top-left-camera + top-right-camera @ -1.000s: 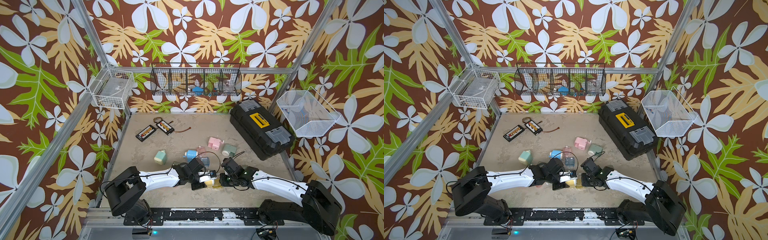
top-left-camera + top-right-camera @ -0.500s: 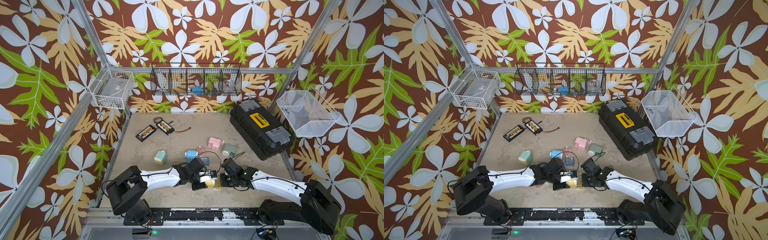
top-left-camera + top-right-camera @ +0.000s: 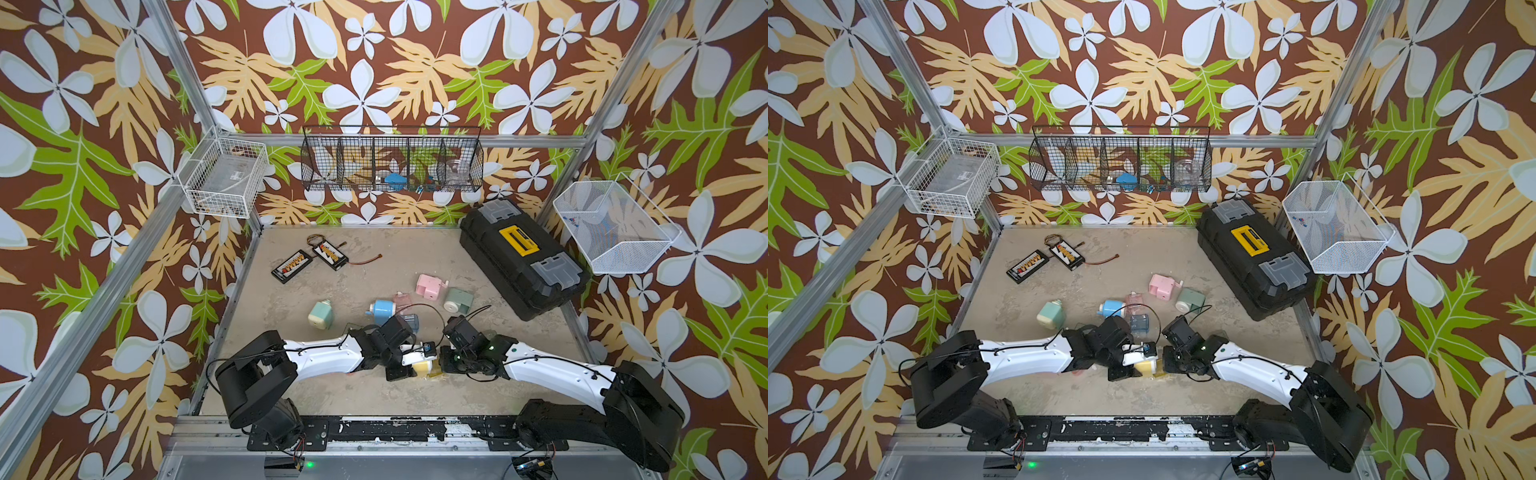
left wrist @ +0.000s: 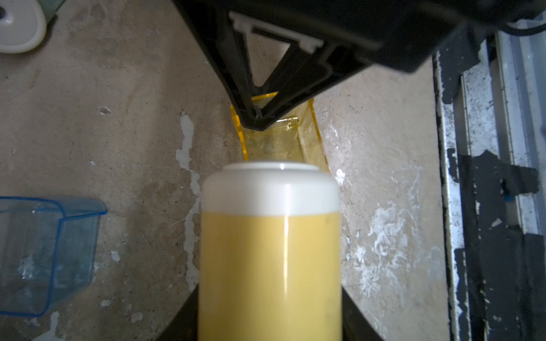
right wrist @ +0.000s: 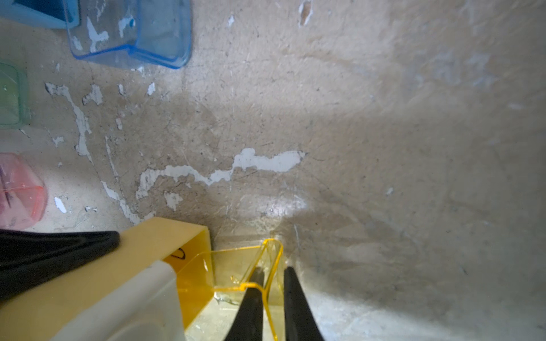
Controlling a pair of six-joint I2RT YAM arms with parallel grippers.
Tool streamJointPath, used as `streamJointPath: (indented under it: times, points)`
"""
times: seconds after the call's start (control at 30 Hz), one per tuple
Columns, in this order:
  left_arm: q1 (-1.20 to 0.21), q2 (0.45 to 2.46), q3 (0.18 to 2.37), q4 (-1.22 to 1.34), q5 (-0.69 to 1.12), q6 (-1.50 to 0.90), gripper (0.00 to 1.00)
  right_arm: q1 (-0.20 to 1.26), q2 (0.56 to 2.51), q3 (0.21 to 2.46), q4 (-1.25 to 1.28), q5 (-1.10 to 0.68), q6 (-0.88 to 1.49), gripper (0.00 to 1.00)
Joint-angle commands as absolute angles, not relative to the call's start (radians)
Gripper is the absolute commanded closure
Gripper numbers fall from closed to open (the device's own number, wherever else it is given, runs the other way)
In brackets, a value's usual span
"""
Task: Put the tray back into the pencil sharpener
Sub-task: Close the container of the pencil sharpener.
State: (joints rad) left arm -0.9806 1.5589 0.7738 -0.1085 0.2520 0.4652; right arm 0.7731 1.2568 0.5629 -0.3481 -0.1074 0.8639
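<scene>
Left jaws: closed on the two sides of the cream-yellow plastic pencil sharpener with a white end (image 4: 269, 251). The left wrist view cuts both jaws off at the picture's edge. The right wrist view shows only one of the left jaws, lying along the sharpener's side.
Right jaws: narrow, slightly open around the end wall of the clear yellow plastic tray (image 5: 236, 265), one jaw inside the tray and one outside.
Tray: low against the worn beige surface (image 3: 332, 395), its other end at the sharpener's open mouth and most of its length sticking out. The sharpener's white end hides how far in it reaches.
Top views: the two wrists cover the pair, so both top views show only slivers of yellow between them. The end wall between the right jaws shows only in the wrist views.
Loose trays: a clear blue tray (image 4: 44, 257), a clear pink one (image 5: 17, 192) and a clear green one (image 5: 11, 97) lie just beyond, each cut off at a wrist picture's edge.
Mid surface: the top views show the blue (image 3: 382, 309), mint-green (image 3: 321, 314), pink (image 3: 430, 286) and pale green (image 3: 457, 300) sharpeners whole.
Far end: two black circuit boards with wires (image 3: 291, 266) and a black toolbox with a yellow handle (image 3: 523, 266).
Back wall: a black wire basket (image 3: 392, 162), its contents hard to make out.
</scene>
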Motion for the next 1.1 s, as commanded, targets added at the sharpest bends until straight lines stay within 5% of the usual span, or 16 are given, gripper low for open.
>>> streamJointPath:
  times: [0.0,0.7,0.97,1.07]
  points:
    - [-0.984,1.562,0.771,-0.158,0.244,0.469,0.76,0.775,1.255,0.565,-0.356,-0.093,0.891,0.81]
    - [-0.984,1.578,0.781,-0.174,0.244,0.477,0.75,0.775,1.243,0.548,-0.278,-0.153,0.905,0.86]
    - [-0.983,1.589,0.785,-0.170,0.226,0.479,0.75,0.739,1.160,0.498,-0.232,-0.204,0.918,0.76]
    - [-0.983,1.582,0.782,-0.170,0.218,0.480,0.76,0.706,1.085,0.470,-0.248,-0.204,0.917,0.65]
